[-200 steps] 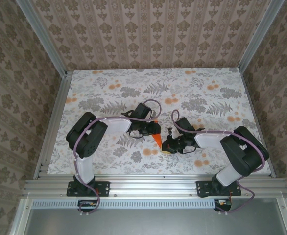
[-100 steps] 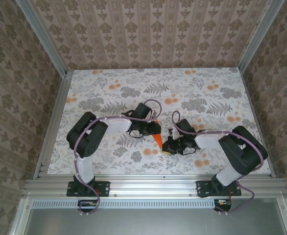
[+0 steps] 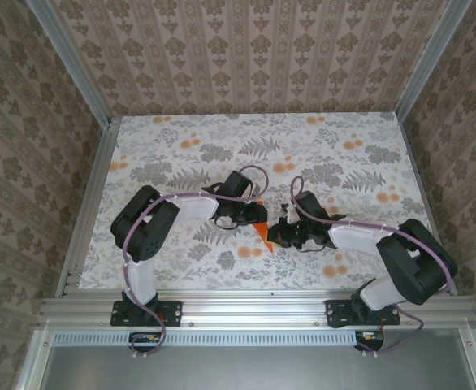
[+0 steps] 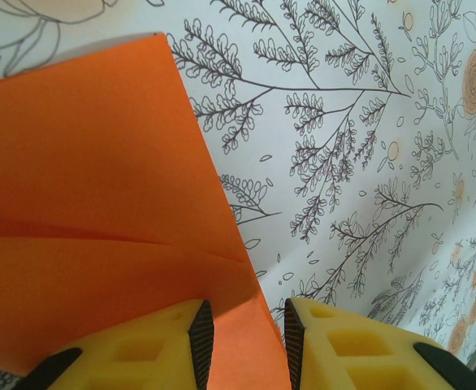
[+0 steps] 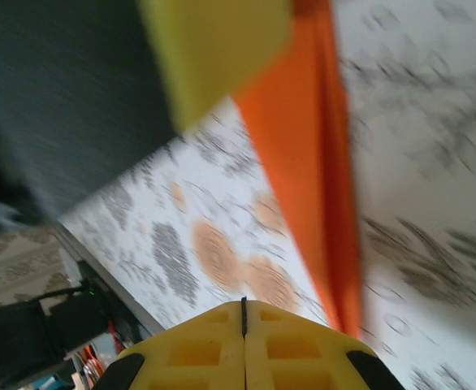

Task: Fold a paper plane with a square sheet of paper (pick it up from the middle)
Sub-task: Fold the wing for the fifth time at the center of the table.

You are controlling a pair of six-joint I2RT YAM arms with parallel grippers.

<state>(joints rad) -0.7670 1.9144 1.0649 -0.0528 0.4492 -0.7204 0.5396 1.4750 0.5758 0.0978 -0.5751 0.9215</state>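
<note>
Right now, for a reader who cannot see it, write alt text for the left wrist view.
Folded orange paper with a crease across it covers the left of a floral-patterned table. At the bottom, the yellow fingers of the left gripper stand apart, paper showing between them.

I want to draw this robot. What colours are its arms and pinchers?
The left arm and right arm have chunky black joints joined by smooth white tubes, with a thin purple cable along each. The left gripper and right gripper have blocky yellow fingers with square hollows and ribbed black pads.
</note>
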